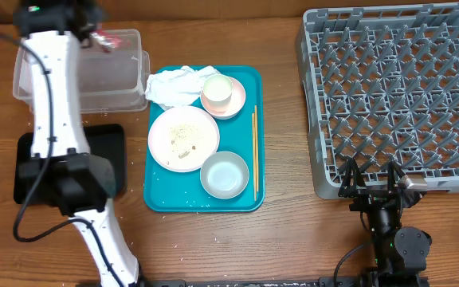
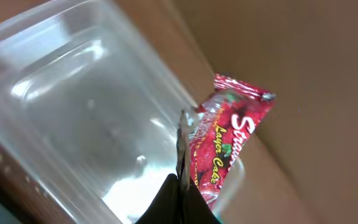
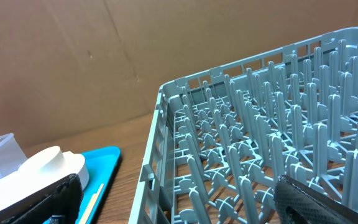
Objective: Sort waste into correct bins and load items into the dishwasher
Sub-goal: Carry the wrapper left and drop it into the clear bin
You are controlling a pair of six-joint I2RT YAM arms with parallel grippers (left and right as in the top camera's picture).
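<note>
My left gripper is shut on a red snack wrapper, also seen in the overhead view, and holds it over the clear plastic bin at the far left. The bin's inside shows in the left wrist view. The teal tray carries a crumpled white napkin, a pink plate with a cup, a white plate with crumbs, a grey bowl and chopsticks. My right gripper is open and empty at the near edge of the grey dishwasher rack.
A black bin lies at the left, partly under my left arm. The rack's prongs fill the right wrist view, with the tray's edge to the left. Bare wooden table lies between tray and rack.
</note>
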